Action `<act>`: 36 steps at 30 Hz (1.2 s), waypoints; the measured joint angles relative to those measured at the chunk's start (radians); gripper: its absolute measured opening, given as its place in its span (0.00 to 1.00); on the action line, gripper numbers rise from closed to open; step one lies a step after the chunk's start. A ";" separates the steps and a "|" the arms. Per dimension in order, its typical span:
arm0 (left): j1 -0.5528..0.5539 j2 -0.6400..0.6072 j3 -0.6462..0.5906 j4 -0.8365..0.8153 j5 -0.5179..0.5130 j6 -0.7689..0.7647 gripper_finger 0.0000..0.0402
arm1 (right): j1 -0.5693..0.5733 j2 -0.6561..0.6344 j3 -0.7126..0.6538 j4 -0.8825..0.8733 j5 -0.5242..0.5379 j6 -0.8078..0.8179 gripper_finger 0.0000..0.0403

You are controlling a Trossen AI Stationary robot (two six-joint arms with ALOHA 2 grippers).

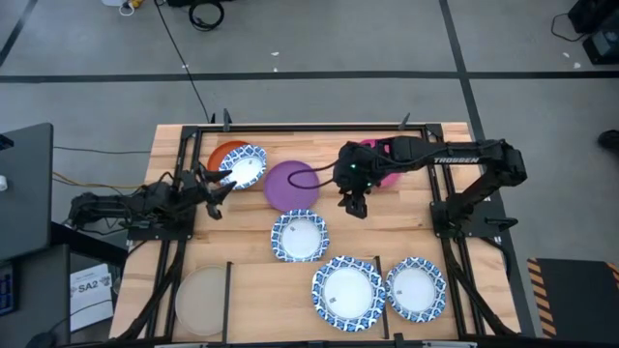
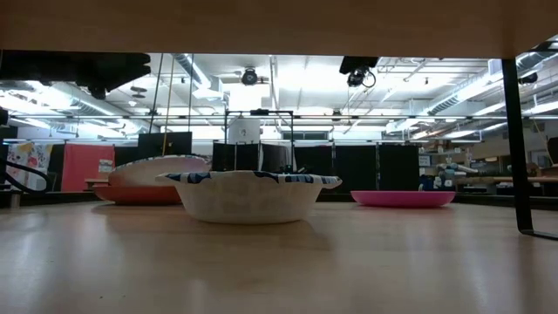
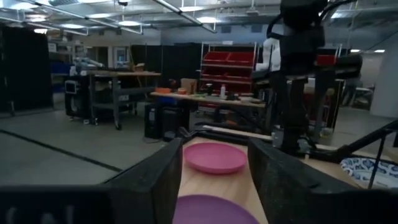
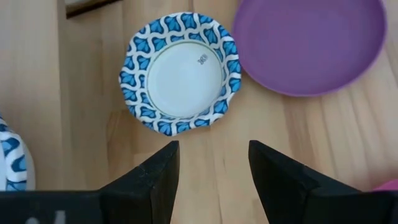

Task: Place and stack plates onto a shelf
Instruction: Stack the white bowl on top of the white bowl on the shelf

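My left gripper is open, well above the wood just left of a blue-rimmed plate that lies on the orange plate. No touch shows. Its wrist view looks between the fingers at the purple plate and the magenta plate. My right gripper is open and points down, hovering between the purple plate and the magenta plate, which its arm partly covers. Below it lies a blue-rimmed bowl, flat on the table.
Two more blue-rimmed plates lie in the near bays, and the beige plate lies near left. Thin black bars divide the bays, and a black frame edges the wood. Bare wood shows right of the magenta plate.
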 joint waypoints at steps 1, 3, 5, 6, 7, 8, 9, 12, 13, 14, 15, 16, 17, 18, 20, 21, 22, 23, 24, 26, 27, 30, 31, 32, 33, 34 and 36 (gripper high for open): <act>0.000 0.008 0.000 0.000 -0.002 -0.011 0.49 | -0.005 0.000 0.000 0.007 -0.009 0.000 0.49; 0.000 0.030 0.000 -0.003 -0.009 -0.045 0.49 | -0.011 0.000 0.000 0.016 -0.026 0.000 0.49; 0.000 0.059 0.000 -0.004 -0.009 -0.073 0.50 | -0.017 0.000 0.000 0.019 -0.034 0.000 0.49; 0.000 0.075 0.002 -0.007 -0.010 -0.084 0.50 | -0.019 0.000 0.000 0.020 -0.034 0.000 0.49; 0.000 0.095 0.006 -0.019 -0.009 -0.097 0.50 | -0.020 0.000 0.000 0.020 -0.034 0.000 0.49; 0.000 0.117 0.015 -0.035 -0.010 -0.101 0.50 | -0.021 0.000 0.000 0.020 -0.034 0.000 0.49; 0.000 0.140 0.026 -0.037 -0.010 -0.102 0.50 | -0.024 0.000 0.000 0.021 -0.036 0.000 0.49; 0.000 0.215 0.074 -0.030 -0.010 -0.103 0.50 | -0.026 0.000 0.000 0.023 -0.035 0.000 0.49; 0.000 0.243 0.090 -0.034 -0.009 -0.103 0.50 | -0.026 0.000 0.000 0.022 -0.035 0.000 0.49; 0.000 0.271 0.106 -0.042 -0.010 -0.103 0.50 | -0.026 0.000 0.000 0.023 -0.036 0.000 0.49; 0.000 0.300 0.130 -0.054 -0.010 -0.103 0.50 | -0.026 0.000 0.000 0.022 -0.035 0.000 0.49; 0.000 0.328 0.155 -0.071 -0.009 -0.103 0.50 | -0.026 0.000 0.000 0.023 -0.036 0.000 0.49; 0.003 0.353 0.181 -0.098 -0.009 -0.103 0.50 | -0.026 0.000 0.000 0.022 -0.036 0.000 0.49; 0.010 0.382 0.209 -0.133 -0.009 -0.103 0.50 | -0.026 0.000 0.000 0.023 -0.036 0.000 0.49; 0.031 0.441 0.264 -0.217 -0.009 -0.104 0.50 | -0.026 0.000 0.000 0.022 -0.036 0.000 0.49; 0.046 0.469 0.294 -0.261 -0.009 -0.104 0.50 | -0.026 0.000 0.000 0.023 -0.036 0.000 0.49; 0.063 0.499 0.323 -0.301 -0.006 -0.104 0.50 | -0.026 0.000 0.000 0.023 -0.036 0.000 0.49; 0.083 0.527 0.352 -0.341 0.003 -0.104 0.50 | -0.026 0.000 0.000 0.023 -0.036 0.000 0.49; 0.105 0.556 0.377 -0.376 0.019 -0.105 0.50 | -0.026 0.000 0.000 0.022 -0.036 0.000 0.49; 0.149 0.614 0.420 -0.431 0.074 -0.109 0.50 | -0.026 0.000 0.000 0.022 -0.035 0.000 0.49; 0.172 0.641 0.438 -0.450 0.107 -0.120 0.50 | -0.026 0.000 0.000 0.022 -0.036 0.000 0.49; 0.232 0.719 0.466 -0.467 0.193 -0.129 0.50 | -0.026 0.000 0.000 0.023 -0.036 0.000 0.49; 0.249 0.742 0.469 -0.471 0.211 -0.129 0.50 | -0.026 0.000 0.000 0.022 -0.036 0.000 0.49; 0.265 0.764 0.471 -0.476 0.224 -0.129 0.50 | -0.026 0.000 0.000 0.022 -0.036 0.000 0.49; 0.280 0.788 0.472 -0.476 0.232 -0.129 0.50 | -0.026 0.000 0.000 0.022 -0.035 0.000 0.49; 0.295 0.810 0.472 -0.477 0.238 -0.129 0.50 | -0.026 0.000 0.000 0.022 -0.036 0.000 0.49; 0.322 0.848 0.472 -0.483 0.238 -0.130 0.50 | -0.026 0.000 0.000 0.022 -0.036 0.000 0.49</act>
